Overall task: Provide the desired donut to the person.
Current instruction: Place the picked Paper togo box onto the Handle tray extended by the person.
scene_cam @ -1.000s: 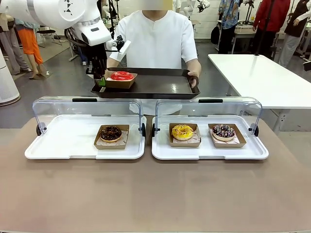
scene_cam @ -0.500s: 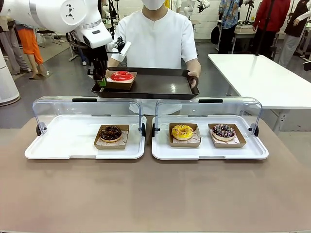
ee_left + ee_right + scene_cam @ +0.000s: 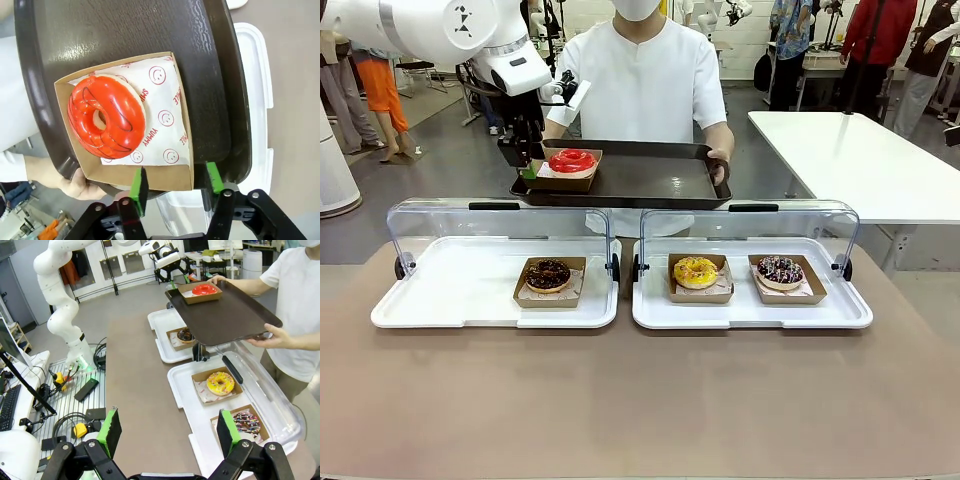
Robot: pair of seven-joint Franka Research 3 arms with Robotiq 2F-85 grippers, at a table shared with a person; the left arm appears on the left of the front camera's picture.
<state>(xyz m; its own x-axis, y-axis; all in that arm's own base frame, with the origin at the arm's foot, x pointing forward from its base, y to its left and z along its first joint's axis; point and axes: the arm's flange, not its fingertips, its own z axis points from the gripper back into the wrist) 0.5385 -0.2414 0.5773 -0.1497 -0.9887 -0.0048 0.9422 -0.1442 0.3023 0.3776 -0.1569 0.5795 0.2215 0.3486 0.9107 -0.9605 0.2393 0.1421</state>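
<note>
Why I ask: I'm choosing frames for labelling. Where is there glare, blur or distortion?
Front view: sharp, evenly lit, ceiling glare on the dark tray and faint reflections in the clear lids. Left wrist view: bright sheen on the tray and on the glaze of the red donut. Right wrist view: wide-angle lens stretches the table; no blur.

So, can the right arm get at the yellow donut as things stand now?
Probably yes. The clear cover is swung back, so the yellow donut lies uncovered, and the open right gripper has just bare table between itself and the donut.
</note>
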